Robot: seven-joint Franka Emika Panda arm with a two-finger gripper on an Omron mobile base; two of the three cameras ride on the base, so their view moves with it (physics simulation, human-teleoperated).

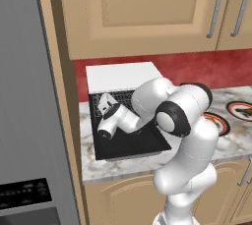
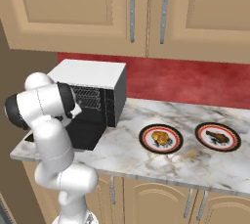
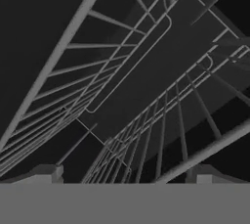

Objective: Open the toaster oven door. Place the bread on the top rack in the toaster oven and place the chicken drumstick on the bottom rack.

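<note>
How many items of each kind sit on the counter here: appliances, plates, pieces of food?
Toaster ovens: 1, the toaster oven, door down.
Plates: 2, the left plate and right plate.
Food pieces: 2, the bread and chicken drumstick.
Total: 5.

No legible text or markings.

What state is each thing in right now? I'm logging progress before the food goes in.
toaster oven: open, cavity showing
toaster oven door: swung down flat on the counter
racks: bare wire, no food on them
gripper: at the oven mouth, fingers apart, holding nothing
chicken drumstick: lying on its plate, untouched
bread: lying on the other plate, untouched
upper cupboards: shut
</note>
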